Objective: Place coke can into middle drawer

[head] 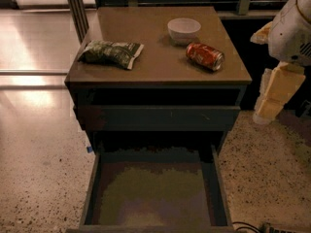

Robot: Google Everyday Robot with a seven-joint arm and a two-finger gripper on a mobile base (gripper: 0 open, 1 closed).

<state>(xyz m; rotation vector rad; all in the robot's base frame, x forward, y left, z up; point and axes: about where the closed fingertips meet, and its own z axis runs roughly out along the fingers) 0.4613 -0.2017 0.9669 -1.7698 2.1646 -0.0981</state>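
Note:
The coke can lies on its side on the cabinet top, at the right, just in front of the white bowl. A drawer is pulled out wide below, its greenish-grey floor bare. My gripper hangs pale and cream-coloured at the right edge of the view, beside the cabinet's right side and above the level of the top. It is well apart from the can and holds nothing that I can see.
A green crinkled chip bag lies on the left of the cabinet top. A closed dark drawer front sits above the open drawer. Speckled floor surrounds the cabinet. Dark railings stand behind it.

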